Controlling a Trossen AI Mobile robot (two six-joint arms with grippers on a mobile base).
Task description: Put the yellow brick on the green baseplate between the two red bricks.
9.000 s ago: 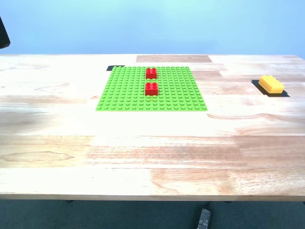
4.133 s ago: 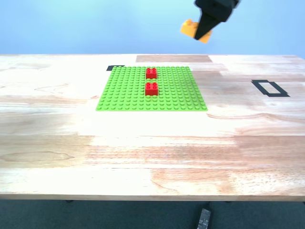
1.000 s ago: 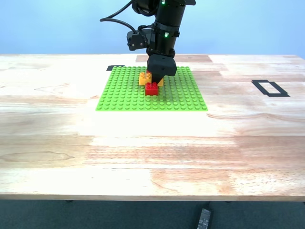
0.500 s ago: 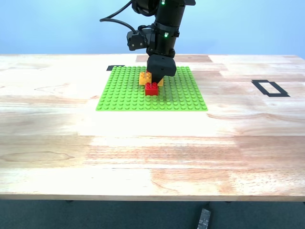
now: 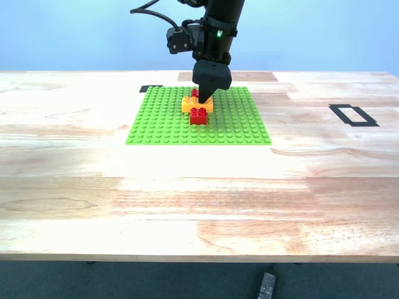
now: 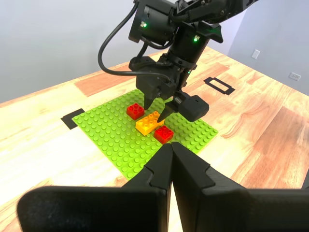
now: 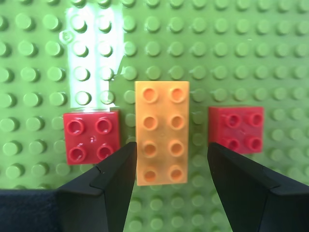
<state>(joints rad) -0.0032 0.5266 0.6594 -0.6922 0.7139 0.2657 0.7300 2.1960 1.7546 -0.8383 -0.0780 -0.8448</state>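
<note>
Wooden table: light, pale planks with visible grain, several darker boards mixed in; one darker brown board at the far edge, centre of the exterior view.

Black tape rectangle outline on the tabletop, toward the exterior view's right, nothing inside it. Also seen in the first wrist view.

Black tape corner mark, far side, left of centre in the exterior view.

Blue backdrop beyond the table's far edge.

Dark floor below the near edge; a small dark grey object lies on it, kind cannot be told.

Wall outlets on a pale wall in the first wrist view.
</note>
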